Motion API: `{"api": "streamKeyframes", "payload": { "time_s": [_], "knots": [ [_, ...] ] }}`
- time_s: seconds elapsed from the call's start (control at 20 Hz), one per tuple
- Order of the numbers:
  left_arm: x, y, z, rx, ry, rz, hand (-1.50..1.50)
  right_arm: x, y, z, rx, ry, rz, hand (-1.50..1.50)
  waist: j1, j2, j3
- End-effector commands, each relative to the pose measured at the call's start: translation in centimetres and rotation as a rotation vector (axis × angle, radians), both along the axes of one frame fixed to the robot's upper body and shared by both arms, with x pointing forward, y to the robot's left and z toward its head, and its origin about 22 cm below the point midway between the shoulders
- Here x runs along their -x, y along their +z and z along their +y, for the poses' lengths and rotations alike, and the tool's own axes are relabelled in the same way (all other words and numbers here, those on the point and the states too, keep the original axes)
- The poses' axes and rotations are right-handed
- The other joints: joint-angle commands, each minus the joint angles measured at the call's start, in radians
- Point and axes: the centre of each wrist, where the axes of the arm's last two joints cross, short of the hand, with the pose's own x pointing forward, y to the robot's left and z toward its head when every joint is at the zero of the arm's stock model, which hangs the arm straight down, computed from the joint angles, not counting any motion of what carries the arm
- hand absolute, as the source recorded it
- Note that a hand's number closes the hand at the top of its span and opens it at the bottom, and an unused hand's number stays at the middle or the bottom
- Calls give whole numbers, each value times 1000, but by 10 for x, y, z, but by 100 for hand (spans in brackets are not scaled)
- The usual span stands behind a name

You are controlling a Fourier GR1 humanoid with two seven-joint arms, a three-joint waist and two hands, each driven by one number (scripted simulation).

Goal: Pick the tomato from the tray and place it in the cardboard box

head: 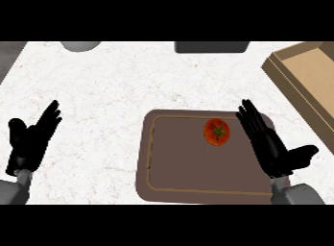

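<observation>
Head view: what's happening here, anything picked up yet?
Nothing is held yet. The tomato sits on the brown tray, towards its far right corner. The right hand is open with straight fingers over the tray's right edge, just right of the tomato and apparently not touching it. The left hand rests open over the white counter, well left of the tray. The cardboard box stands open at the far right, with nothing visible inside.
</observation>
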Motion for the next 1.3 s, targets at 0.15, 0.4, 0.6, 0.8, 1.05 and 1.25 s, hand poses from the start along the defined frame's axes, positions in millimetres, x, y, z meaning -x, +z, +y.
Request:
{"api": "streamKeyframes", "payload": {
  "time_s": [0.15, 0.4, 0.6, 0.8, 1.05, 1.25],
  "knots": [
    [-14, 33, -20, 117, 32, -217, 0, -12, 33, -84, -43, -358, -233, 150, -14, 5, -7],
    [-14, 40, -51, 256, -5, -277, 0, 1, 13, -143, 336, -632, -184, 150, 5, 14, -7],
    [-14, 37, -47, 255, 9, -279, 0, 4, -17, -131, 407, -576, -427, -150, 5, 16, -7],
    [-4, 55, -54, 261, -4, -256, 0, 1, 30, -145, 565, -398, -452, -150, 0, 8, -9],
    [-4, 46, -55, 260, 17, -269, 0, 8, 76, -167, 847, -124, -280, -150, -7, 9, -12],
    [6, 44, -68, 260, 11, -264, 0, 9, 106, -134, 903, 30, -157, -150, -8, 5, -12]
  ]
}}
